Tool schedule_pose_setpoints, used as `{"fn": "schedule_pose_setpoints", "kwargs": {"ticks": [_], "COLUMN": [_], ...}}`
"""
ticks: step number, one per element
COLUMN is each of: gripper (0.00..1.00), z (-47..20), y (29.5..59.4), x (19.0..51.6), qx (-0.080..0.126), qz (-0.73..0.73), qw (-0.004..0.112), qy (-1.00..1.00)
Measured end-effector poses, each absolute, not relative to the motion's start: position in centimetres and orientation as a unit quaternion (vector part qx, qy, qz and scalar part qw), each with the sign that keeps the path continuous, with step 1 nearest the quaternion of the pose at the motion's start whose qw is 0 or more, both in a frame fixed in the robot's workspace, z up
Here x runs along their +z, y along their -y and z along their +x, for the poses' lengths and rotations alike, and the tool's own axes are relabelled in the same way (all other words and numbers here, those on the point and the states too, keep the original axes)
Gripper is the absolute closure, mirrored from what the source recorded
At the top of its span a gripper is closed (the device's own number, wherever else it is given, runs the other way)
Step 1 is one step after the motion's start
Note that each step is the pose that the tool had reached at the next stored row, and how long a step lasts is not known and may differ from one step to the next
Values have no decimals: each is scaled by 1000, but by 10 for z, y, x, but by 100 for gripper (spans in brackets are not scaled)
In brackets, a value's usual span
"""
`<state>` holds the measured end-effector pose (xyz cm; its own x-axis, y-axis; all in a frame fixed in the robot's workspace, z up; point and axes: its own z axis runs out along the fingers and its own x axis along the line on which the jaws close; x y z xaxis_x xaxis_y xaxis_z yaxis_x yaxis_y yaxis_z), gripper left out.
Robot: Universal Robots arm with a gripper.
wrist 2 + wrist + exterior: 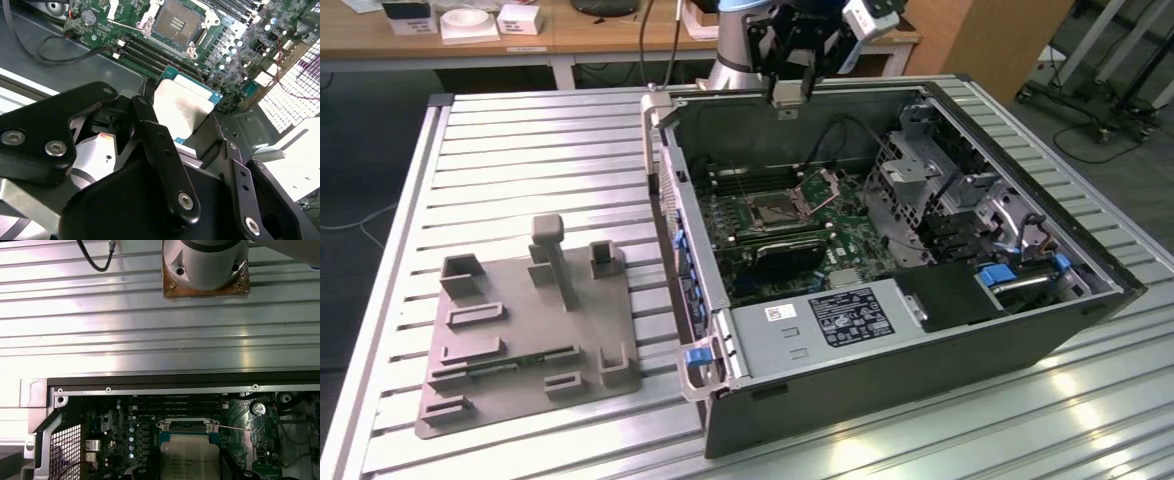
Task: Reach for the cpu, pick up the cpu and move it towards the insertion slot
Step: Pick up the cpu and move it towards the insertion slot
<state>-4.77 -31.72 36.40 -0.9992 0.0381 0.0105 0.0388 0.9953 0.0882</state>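
Cpu (182,107) held in gripper (787,95), fingers (162,150) clenched on its edges, silver top visible in both wrist views. Gripper hangs above far wall of computer case (1067,330), at about 12 o'clock from insertion slot (769,212). Slot open, lid plate (826,186) tilted up at its 2 o'clock side. Risk, my judgement: chip held only by thin edges, can slip or tilt; case wall and raised lid plate can catch it on descent; wrong angle can bend socket pins.
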Motion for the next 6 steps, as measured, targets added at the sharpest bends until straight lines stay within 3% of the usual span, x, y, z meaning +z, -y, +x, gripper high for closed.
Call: {"fn": "schedule_pose_setpoints", "kwargs": {"ticks": [6], "gripper": [45], "z": [-48], "y": [317], "x": [364], "qx": [-44], "qz": [-19], "qw": [4], "qy": [999]}}
